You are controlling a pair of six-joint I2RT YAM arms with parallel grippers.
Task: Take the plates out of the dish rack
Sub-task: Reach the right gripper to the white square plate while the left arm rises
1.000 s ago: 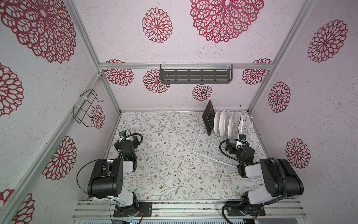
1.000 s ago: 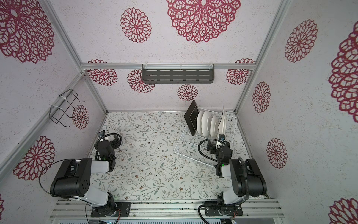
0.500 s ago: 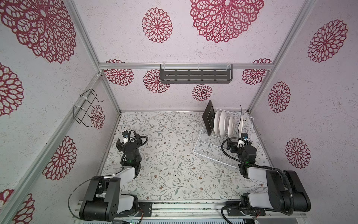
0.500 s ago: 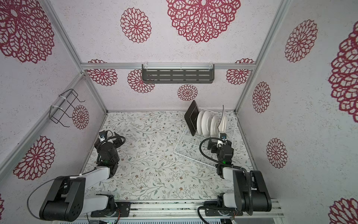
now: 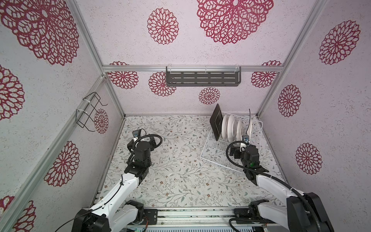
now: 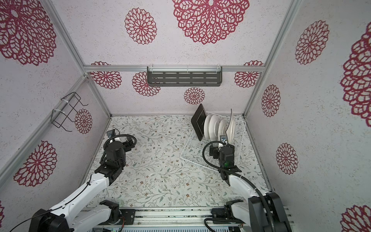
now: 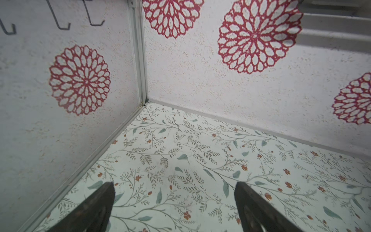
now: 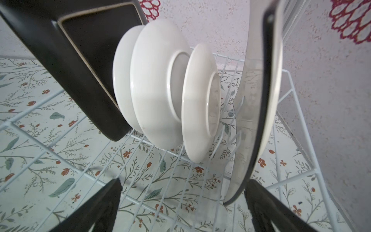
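- Plates [image 5: 230,128]: all five upright in dish rack [image 5: 215,149], far right of table [image 5: 180,160]. Black square plate [image 5: 216,122] at left end, three round white plates [image 8: 156,90] mid-row, dark-edged white plate [image 8: 261,100] at right end.
- Right jaws: wide apart, empty, low over rack's near part. Dark-edged plate's lower corner sits between them; contact unclear.
- Left jaws: apart, empty, over bare table at left, well apart from rack.
- Handling, est.: stiff, glazed, prob. slippery and breakable. Best pinched across thin rim, lifted straight up w/o knocking neighbour.
- Right wrist view only: foot rings, jaw-to-plate gap. Top views: whole row order, but jaws hidden under wrist. Left wrist view: no plates.
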